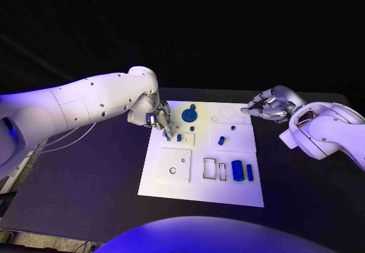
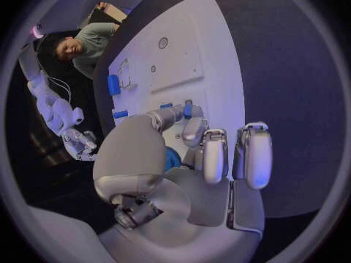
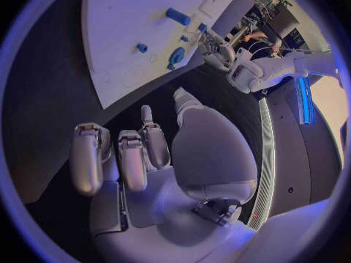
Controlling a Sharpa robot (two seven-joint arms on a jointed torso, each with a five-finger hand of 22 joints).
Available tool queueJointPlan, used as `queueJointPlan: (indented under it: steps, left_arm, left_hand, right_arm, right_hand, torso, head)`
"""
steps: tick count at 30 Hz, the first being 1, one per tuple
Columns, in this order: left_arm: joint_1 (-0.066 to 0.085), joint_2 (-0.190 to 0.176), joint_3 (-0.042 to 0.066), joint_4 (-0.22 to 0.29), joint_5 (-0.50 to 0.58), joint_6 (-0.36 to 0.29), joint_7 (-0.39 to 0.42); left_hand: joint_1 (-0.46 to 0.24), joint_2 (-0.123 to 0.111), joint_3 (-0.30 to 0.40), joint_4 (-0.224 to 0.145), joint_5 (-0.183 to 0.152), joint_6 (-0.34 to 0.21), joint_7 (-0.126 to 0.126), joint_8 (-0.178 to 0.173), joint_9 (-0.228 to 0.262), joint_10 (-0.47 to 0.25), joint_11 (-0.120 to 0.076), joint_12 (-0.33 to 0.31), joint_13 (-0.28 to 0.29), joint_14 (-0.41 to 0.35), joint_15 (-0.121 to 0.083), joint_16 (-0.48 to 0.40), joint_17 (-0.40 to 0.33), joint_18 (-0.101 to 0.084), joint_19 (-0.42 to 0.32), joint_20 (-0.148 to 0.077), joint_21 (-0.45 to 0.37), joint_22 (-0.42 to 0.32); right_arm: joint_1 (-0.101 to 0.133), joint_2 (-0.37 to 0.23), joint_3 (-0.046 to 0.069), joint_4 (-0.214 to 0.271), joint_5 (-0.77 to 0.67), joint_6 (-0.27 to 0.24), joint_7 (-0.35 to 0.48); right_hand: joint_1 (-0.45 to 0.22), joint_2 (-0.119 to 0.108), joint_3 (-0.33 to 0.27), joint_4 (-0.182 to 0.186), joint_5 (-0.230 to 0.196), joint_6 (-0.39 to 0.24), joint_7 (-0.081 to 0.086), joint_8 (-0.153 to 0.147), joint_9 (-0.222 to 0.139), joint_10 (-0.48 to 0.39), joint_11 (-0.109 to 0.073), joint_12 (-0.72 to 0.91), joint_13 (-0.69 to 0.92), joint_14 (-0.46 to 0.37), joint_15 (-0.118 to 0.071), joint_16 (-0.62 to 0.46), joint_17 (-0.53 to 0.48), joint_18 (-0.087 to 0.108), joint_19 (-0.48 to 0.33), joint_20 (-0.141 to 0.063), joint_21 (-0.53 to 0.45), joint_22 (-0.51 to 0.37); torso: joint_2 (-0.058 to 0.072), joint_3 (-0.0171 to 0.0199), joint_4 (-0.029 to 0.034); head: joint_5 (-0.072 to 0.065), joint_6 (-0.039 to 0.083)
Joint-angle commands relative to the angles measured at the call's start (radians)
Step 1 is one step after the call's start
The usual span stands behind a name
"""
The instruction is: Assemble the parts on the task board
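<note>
The left hand (image 1: 157, 119) is seen low over the far-left part of the white board (image 1: 199, 196), its fingertips pointing down toward a small blue peg (image 1: 179, 138) standing on a raised oblong block. From the hand, that peg lies just toward five o'clock, very near the fingertips; whether it is touched cannot be told. In the left wrist view the peg (image 2: 188, 109) shows right past the fingertips, its long axis upright from the board. The left hand's fingers are curled partly together; whether anything is pinched cannot be told.

The right hand (image 1: 270, 109) hangs off the board's far-right corner, fingers bent loosely and apart, nothing held. Another blue peg (image 1: 221, 140) sits toward seven o'clock from it, well apart.

Near the board's six-o'clock edge, two blue cylinders (image 1: 239, 170) lie side by side, long axes running twelve to six. A blue round gear (image 1: 189, 114) is set just beside the left hand at three o'clock.

The left hand is judged much the nearer to the small peg.
</note>
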Motion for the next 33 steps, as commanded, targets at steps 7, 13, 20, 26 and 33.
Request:
queueJointPlan:
  steps: [7, 13, 20, 26, 33]
  left_arm:
    - [0.000, 0.002, -0.002, 0.007, -0.007, -0.010, 0.012]
    - [-0.001, 0.004, -0.003, 0.003, -0.021, -0.048, 0.015]
    - [-0.002, 0.006, -0.008, 0.002, -0.035, -0.081, 0.014]
    - [-0.003, 0.005, -0.010, 0.004, -0.044, -0.104, 0.014]
    - [-0.003, 0.006, -0.010, 0.005, -0.046, -0.109, 0.015]
  left_hand:
    - [0.003, 0.007, 0.141, -0.149, 0.011, 0.007, -0.001, -0.002, 0.001, 0.010, 0.003, 0.007, 0.003, 0.102, 0.007, 0.004, 0.263, -0.001, 0.076, 0.006, 0.006, 0.246]
    - [0.003, 0.008, 0.141, -0.150, 0.012, 0.007, -0.001, -0.002, 0.001, 0.011, 0.003, 0.008, 0.004, 0.102, 0.007, 0.004, 0.263, -0.001, 0.076, 0.006, 0.006, 0.246]
    - [0.003, 0.009, 0.141, -0.150, 0.014, 0.008, -0.001, -0.002, 0.001, 0.011, 0.003, 0.009, 0.005, 0.102, 0.007, 0.004, 0.263, -0.001, 0.076, 0.006, 0.007, 0.246]
    - [0.003, 0.009, 0.140, -0.150, 0.014, 0.008, -0.001, -0.002, 0.001, 0.012, 0.003, 0.009, 0.005, 0.102, 0.007, 0.004, 0.263, -0.001, 0.077, 0.006, 0.008, 0.247]
    - [0.003, 0.009, 0.140, -0.150, 0.014, 0.008, -0.001, -0.002, 0.001, 0.012, 0.003, 0.009, 0.005, 0.102, 0.007, 0.004, 0.263, -0.001, 0.077, 0.006, 0.008, 0.247]
  right_arm:
    - [-0.001, 0.002, 0.000, 0.000, -0.010, 0.012, 0.000]
    - [-0.001, 0.002, 0.000, 0.001, -0.010, 0.013, 0.001]
    - [-0.001, 0.002, 0.000, 0.001, -0.010, 0.013, 0.000]
    - [-0.001, 0.002, 0.000, 0.001, -0.010, 0.014, 0.000]
    - [-0.001, 0.003, 0.000, 0.001, -0.010, 0.016, 0.001]
  right_hand:
    - [0.011, 0.003, -0.006, 0.002, 0.006, -0.005, -0.002, 0.005, 0.002, -0.004, -0.002, -0.002, 0.068, 0.104, -0.006, 0.004, 0.263, 0.020, 0.016, -0.006, -0.002, 0.172]
    - [0.013, 0.003, -0.006, 0.002, 0.007, -0.006, -0.002, 0.005, 0.002, -0.004, -0.002, -0.002, 0.068, 0.104, -0.006, 0.004, 0.263, 0.020, 0.017, -0.006, -0.001, 0.172]
    - [0.013, 0.003, -0.006, 0.002, 0.007, -0.006, -0.002, 0.005, 0.002, -0.004, -0.002, -0.002, 0.068, 0.104, -0.006, 0.004, 0.263, 0.020, 0.017, -0.006, -0.001, 0.172]
    - [0.013, 0.003, -0.006, 0.002, 0.007, -0.006, -0.002, 0.005, 0.002, -0.004, -0.002, -0.002, 0.068, 0.104, -0.006, 0.004, 0.263, 0.020, 0.017, -0.006, -0.001, 0.172]
    - [0.013, 0.003, -0.006, 0.002, 0.007, -0.006, -0.002, 0.005, 0.002, -0.004, -0.002, -0.002, 0.068, 0.104, -0.006, 0.004, 0.263, 0.020, 0.017, -0.006, -0.001, 0.172]
  torso:
    - [0.000, 0.0000, 0.0008]
    - [0.000, -0.0002, -0.0002]
    - [0.001, 0.0000, 0.0002]
    - [0.000, -0.0001, 0.0004]
    - [-0.001, 0.0000, 0.0003]
  head:
    - [0.001, -0.001]
    - [0.000, -0.001]
    - [-0.001, -0.001]
    - [-0.001, -0.002]
    - [0.000, -0.002]
